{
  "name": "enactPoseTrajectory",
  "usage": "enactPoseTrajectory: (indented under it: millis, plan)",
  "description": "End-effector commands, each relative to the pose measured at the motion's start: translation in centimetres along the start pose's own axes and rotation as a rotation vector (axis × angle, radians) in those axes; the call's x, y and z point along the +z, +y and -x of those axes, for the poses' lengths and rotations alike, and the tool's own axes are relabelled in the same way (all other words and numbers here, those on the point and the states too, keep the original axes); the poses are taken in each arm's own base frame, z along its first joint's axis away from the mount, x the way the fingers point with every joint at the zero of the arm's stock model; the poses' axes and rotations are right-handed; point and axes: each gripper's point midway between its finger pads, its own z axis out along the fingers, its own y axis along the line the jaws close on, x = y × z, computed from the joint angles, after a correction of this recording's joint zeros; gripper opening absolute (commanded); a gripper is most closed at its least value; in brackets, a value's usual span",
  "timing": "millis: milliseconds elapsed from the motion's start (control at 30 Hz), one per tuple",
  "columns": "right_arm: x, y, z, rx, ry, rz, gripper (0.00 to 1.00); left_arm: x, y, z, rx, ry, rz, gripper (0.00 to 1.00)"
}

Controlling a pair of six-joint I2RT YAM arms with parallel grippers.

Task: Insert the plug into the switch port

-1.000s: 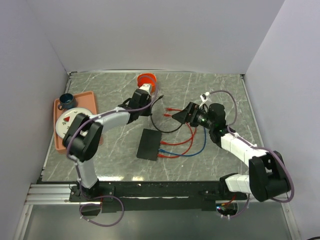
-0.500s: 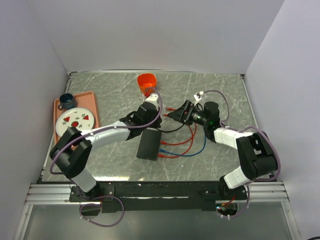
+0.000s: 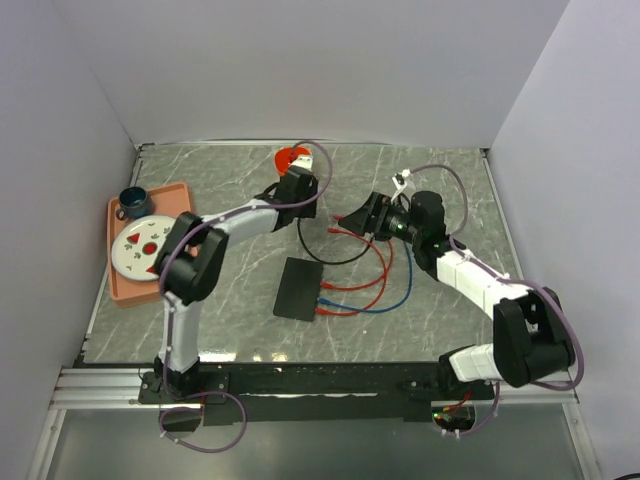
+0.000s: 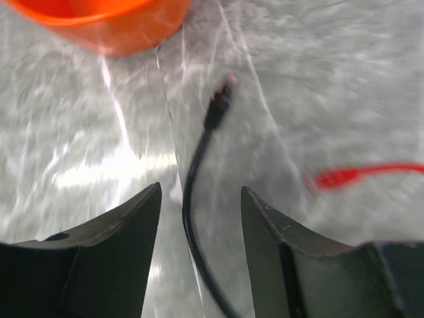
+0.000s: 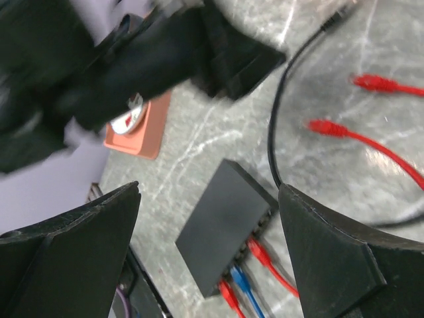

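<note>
The black cable's plug lies on the table just short of the orange cup. My left gripper stands open over it, and the black cable runs loose between the fingers. From above, that left gripper sits beside the cup. The flat black switch lies mid-table; its port edge faces right and holds two red plugs and a blue one. My right gripper hangs wide open above the loose red plugs, holding nothing; from above, the right gripper is right of centre.
Two loose red plugs lie right of the black cable loop. An orange tray with a white plate and a dark mug stands at the left. Walls close in the table on three sides.
The left gripper has gone from shut to open. Its arm swung down toward the switch, then back up beside the orange cup. The right gripper has barely moved.
</note>
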Motion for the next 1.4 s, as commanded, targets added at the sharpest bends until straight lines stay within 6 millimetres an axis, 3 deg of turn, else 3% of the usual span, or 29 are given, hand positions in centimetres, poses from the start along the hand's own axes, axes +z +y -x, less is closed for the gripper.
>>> enactPoseTrajectory:
  millis: [0,67,233,267,333,400,467,567,600,633,667,733,800,833,900,933,1000,1033,1100,1133,1167,1233,1300,1333,1367]
  plan:
    - [-1.8,-0.6,-0.8,-0.050,-0.011,-0.052,0.93,4.0,1.1,-0.4,0.147,0.041,0.081,0.55]
    - [-2.4,-0.6,-1.0,-0.062,-0.013,-0.060,0.94,5.1,0.7,0.3,0.169,0.025,0.060,0.54]
    - [-3.4,-0.3,-0.7,-0.093,-0.025,-0.074,0.95,7.9,1.6,-1.1,0.174,0.072,0.085,0.44]
    - [-3.6,-0.2,-0.5,-0.101,-0.031,-0.075,0.95,8.1,1.7,-1.2,0.172,0.075,0.090,0.40]
    - [-3.8,-0.4,-0.5,-0.102,-0.026,-0.087,0.95,8.4,2.0,-2.0,0.168,0.090,0.086,0.17]
    - [-3.9,-0.4,-0.3,-0.102,-0.035,-0.088,0.95,8.2,2.0,-2.8,0.161,0.100,0.077,0.01]
    - [-3.8,-0.4,-0.5,-0.094,-0.029,-0.081,0.95,7.8,1.9,-3.4,0.132,0.094,0.061,0.01]
    - [-3.6,-0.2,-0.9,-0.080,-0.015,-0.052,0.95,5.9,0.1,-1.7,0.054,0.048,-0.039,0.01]
    - [-3.6,-0.1,-0.8,-0.080,-0.021,-0.045,0.95,4.2,-1.3,0.2,0.007,0.014,-0.107,0.01]
    - [-3.6,0.1,-0.8,-0.082,-0.024,-0.036,0.95,3.4,-1.5,0.1,-0.015,0.018,-0.136,0.01]
    - [-3.7,0.4,-0.9,-0.087,-0.021,-0.021,0.95,1.4,-2.6,3.5,-0.051,-0.070,-0.191,0.01]
    - [-3.9,0.8,-0.8,-0.109,-0.034,-0.004,0.95,-0.6,-3.5,4.6,-0.100,-0.099,-0.265,0.01]
    - [-4.2,1.2,-0.7,-0.134,-0.044,0.016,0.95,-4.0,-4.9,7.7,-0.130,-0.174,-0.359,0.01]
    - [-4.4,1.6,-0.5,-0.150,-0.055,0.030,0.96,-4.8,-5.1,7.3,-0.134,-0.169,-0.390,0.01]
    - [-4.7,2.1,-0.4,-0.179,-0.065,0.053,0.96,-7.9,-5.8,9.3,-0.164,-0.230,-0.457,0.01]
    - [-4.8,2.6,-0.1,-0.192,-0.077,0.071,0.96,-8.6,-6.1,8.2,-0.170,-0.211,-0.496,0.01]
    - [-4.9,3.0,-0.2,-0.202,-0.080,0.096,0.96,-11.6,-7.0,9.6,-0.200,-0.266,-0.580,0.01]
    - [-5.0,3.1,-0.2,-0.207,-0.087,0.107,0.96,-12.1,-7.1,8.0,-0.211,-0.235,-0.613,0.01]
    - [-5.1,3.8,-0.3,-0.215,-0.100,0.149,0.96,-14.7,-7.6,8.3,-0.247,-0.258,-0.686,0.01]
    - [-5.3,4.1,-0.3,-0.217,-0.109,0.162,0.96,-15.3,-7.7,7.3,-0.258,-0.258,-0.716,0.01]
    - [-5.4,4.4,-0.3,-0.221,-0.114,0.180,0.95,-17.4,-8.1,7.6,-0.259,-0.281,-0.777,0.01]
    - [-6.0,5.6,-0.5,-0.235,-0.135,0.244,0.96,-19.1,-8.4,6.4,-0.285,-0.300,-0.852,0.01]
    - [-6.7,6.6,-0.5,-0.255,-0.168,0.300,0.95,-22.1,-8.9,5.9,-0.288,-0.320,-0.954,0.01]
    - [-7.1,7.3,-0.7,-0.266,-0.168,0.336,0.95,-22.5,-8.8,4.3,-0.284,-0.305,-0.978,0.01]
    - [-7.4,7.7,-0.8,-0.273,-0.173,0.358,0.95,-24.6,-9.1,4.7,-0.259,-0.358,-1.041,0.01]
